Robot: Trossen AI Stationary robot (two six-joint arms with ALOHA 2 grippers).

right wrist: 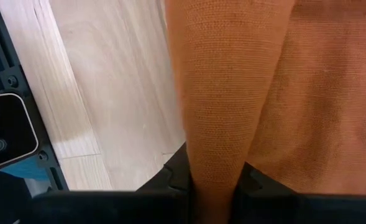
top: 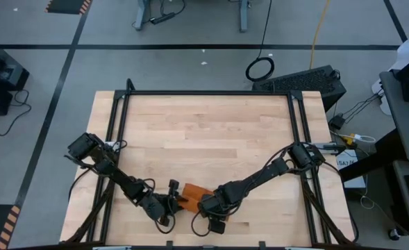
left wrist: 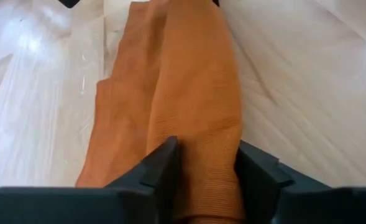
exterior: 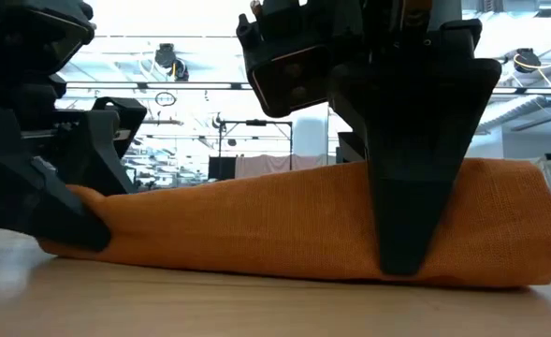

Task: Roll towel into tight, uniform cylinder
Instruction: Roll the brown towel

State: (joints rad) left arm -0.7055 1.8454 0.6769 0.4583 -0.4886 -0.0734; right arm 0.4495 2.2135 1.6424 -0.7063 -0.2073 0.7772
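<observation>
The rust-orange towel (top: 194,194) lies on the wooden table (top: 211,132) near its front edge, mostly rolled into a long bundle (exterior: 256,225) that is thicker at its right end. A flatter, unrolled part (left wrist: 117,130) lies beside the roll. My left gripper (top: 174,201) is shut on the roll's left end. My right gripper (top: 208,205) is shut on the roll nearer its right end. The white tag is hidden. My left gripper (left wrist: 207,165) pinches the rolled part of the towel (left wrist: 201,137) between its two fingers, at the roll's left end (exterior: 116,211). The fingers come low from the table's left and lie along the roll. The roll rests on the table. My right gripper (right wrist: 214,177) pinches the rolled part (right wrist: 223,137) between its two fingers, nearer the roll's right end. The fingers (exterior: 411,206) point down from above and straddle the roll, their tips at the table. The flat part (right wrist: 319,93) lies beside them.
Bare wood spreads over the far half of the table. A black frame rail (top: 117,118) runs along the table's left side and another (top: 305,132) along its right. The front edge is close behind both grippers.
</observation>
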